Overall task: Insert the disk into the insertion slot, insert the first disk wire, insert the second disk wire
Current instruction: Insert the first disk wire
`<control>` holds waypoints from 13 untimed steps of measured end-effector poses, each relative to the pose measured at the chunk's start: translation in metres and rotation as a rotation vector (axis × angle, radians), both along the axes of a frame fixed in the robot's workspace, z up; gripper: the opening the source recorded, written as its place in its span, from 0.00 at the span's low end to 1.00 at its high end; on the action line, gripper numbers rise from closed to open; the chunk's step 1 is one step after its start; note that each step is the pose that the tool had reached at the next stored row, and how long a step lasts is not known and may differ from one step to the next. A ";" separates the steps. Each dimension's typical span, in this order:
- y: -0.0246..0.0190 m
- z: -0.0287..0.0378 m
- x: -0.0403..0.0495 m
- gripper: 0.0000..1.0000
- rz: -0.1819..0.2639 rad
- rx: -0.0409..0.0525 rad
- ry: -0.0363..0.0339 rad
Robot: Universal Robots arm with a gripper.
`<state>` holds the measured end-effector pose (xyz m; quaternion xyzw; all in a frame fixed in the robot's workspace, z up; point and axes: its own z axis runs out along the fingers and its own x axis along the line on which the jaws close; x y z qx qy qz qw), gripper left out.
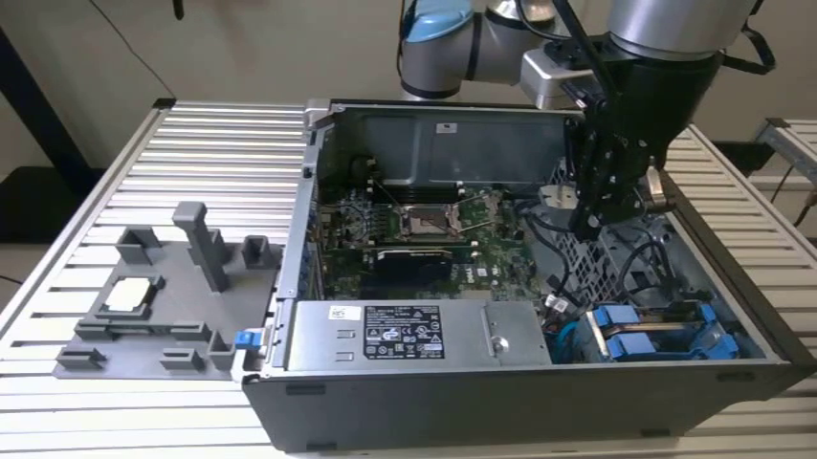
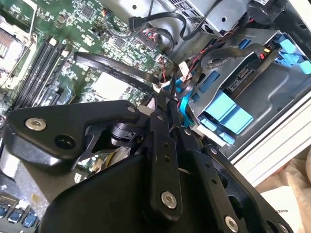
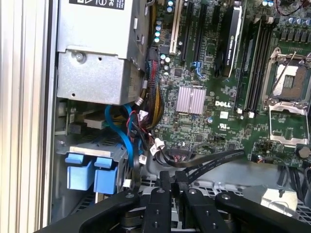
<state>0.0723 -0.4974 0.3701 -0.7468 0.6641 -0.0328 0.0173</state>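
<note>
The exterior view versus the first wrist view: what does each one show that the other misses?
The exterior view alone takes in the whole open computer case, the slatted table, a grey fixture block beside the case, and the arm reaching in. The first wrist view alone shows the claw up close, fingers nearly together, over black cables. Both share the motherboard, power-supply box and blue carrier tabs.

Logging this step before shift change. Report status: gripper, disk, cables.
Gripper inside the case behind the drive cage, fingers together. Two blue carriers seated in the cage. Loose black cables cross beside the gripper.
</note>
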 end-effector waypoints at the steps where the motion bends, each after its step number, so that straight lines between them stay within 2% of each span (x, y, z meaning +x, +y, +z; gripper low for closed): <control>1: 0.0000 0.0000 0.0000 0.16 0.000 -0.0004 0.0000; 4: -0.0011 0.0001 0.0000 0.16 0.000 -0.0008 0.0000; 6: -0.0040 0.0000 0.0007 0.16 0.000 -0.0007 0.0011; 13: -0.0219 0.0000 0.0071 0.16 0.000 -0.0006 0.0161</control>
